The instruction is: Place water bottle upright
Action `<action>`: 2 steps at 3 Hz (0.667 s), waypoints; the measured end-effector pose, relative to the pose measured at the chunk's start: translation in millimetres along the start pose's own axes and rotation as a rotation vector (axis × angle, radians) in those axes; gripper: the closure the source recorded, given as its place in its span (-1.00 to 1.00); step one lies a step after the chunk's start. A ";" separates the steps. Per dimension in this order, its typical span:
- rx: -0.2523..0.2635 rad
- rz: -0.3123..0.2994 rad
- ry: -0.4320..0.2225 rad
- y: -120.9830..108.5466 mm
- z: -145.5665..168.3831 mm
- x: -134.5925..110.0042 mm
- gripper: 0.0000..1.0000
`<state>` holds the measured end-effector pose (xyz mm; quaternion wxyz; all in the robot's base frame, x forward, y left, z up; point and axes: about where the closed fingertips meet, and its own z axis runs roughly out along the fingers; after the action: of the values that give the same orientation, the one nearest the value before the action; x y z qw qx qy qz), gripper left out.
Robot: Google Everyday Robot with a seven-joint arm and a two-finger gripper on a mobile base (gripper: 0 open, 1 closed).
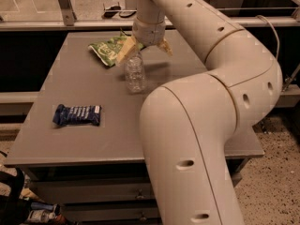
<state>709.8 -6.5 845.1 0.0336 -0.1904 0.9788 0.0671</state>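
Camera view: gripper [144,48] hangs over the bench [75,144] near the middle of the far edge, fingers [124,50] spread apart, clamped on nothing. Water bottle [135,75] lies on its side right under it, its top between and just below the spread fingers. Looks light, thin ribbed plastic, probably squashy and a bit slick; best taken round the mid body, gently. Green snack bag [105,51] just beside it toward the far left corner; blue packet [77,115] near the left edge
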 end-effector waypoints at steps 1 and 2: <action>0.034 0.000 0.015 3.0 2.3 -2.9 -1.00; 0.062 0.005 0.031 5.8 6.6 -5.9 -1.00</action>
<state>713.4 1.9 839.8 0.0241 -0.1880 0.9813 0.0340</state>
